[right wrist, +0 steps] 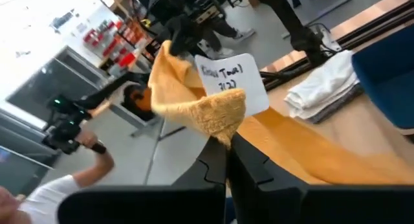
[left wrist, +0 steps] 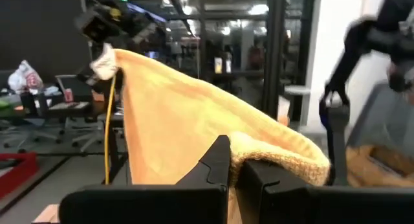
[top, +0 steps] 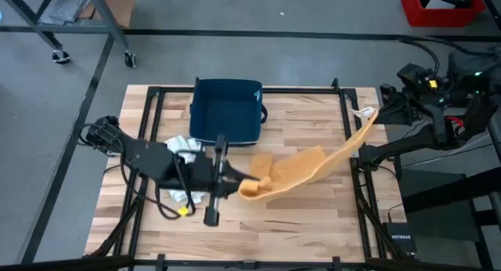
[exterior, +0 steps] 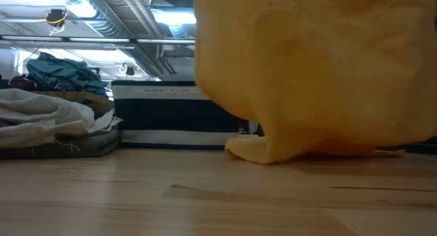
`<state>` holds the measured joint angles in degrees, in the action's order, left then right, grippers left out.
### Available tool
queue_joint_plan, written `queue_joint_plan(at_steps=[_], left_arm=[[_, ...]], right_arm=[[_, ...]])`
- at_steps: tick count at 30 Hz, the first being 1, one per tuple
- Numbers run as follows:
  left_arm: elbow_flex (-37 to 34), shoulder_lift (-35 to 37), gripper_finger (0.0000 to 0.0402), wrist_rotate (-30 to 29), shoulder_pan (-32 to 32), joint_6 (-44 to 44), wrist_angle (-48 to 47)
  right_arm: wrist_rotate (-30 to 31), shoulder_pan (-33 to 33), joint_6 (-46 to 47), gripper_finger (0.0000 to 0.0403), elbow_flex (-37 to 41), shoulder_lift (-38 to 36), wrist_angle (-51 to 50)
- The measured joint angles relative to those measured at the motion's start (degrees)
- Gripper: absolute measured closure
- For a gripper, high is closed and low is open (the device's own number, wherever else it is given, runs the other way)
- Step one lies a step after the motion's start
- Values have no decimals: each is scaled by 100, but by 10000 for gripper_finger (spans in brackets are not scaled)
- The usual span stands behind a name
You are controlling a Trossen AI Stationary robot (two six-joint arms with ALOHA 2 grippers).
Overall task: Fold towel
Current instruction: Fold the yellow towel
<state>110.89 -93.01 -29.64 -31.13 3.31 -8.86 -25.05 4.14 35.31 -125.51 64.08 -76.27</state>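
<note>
An orange towel (top: 313, 165) is stretched in a sagging band between my two grippers. My left gripper (top: 241, 186) is shut on its near-left end, high above the table's middle. My right gripper (top: 374, 116) is shut on the far-right corner, which bears a white tag (right wrist: 233, 81), raised over the table's right edge. In the low view the towel (exterior: 321, 72) hangs as a broad curtain, and its lowest fold (exterior: 263, 151) touches the wooden table. My left gripper pinches a bunched edge of the towel (left wrist: 265, 149) between its two fingers, coming roughly level from the table's left side. From there the cloth rises away toward the other gripper, only lightly slack. My right gripper pinches the towel's tagged corner (right wrist: 217, 120) between its two fingers, reaching in from the table's right side. The corner is lifted clear, and the cloth slopes down from it toward the table's middle.
A dark blue basket (top: 227, 110) stands at the table's far middle. Folded white cloths (top: 182, 146) lie left of it, beside my left arm, with more piled cloth (exterior: 48, 116) in the low view. A person (right wrist: 58, 185) shows beyond the table.
</note>
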Motion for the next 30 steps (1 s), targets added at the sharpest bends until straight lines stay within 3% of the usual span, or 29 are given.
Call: queue_joint_plan(at_steps=[7,16,30], left_arm=[[-2,-305,401,-18,-93,792,-746],[-2,-660,401,-45,-21,686,-1535],[-2,-719,401,259,-234,-887,-1624]], right_arm=[[309,2,-1021,398,-2,104,-401],[359,0,-2078,398,84,224,-1332],[183,0,-2040,398,720,255,-1370]])
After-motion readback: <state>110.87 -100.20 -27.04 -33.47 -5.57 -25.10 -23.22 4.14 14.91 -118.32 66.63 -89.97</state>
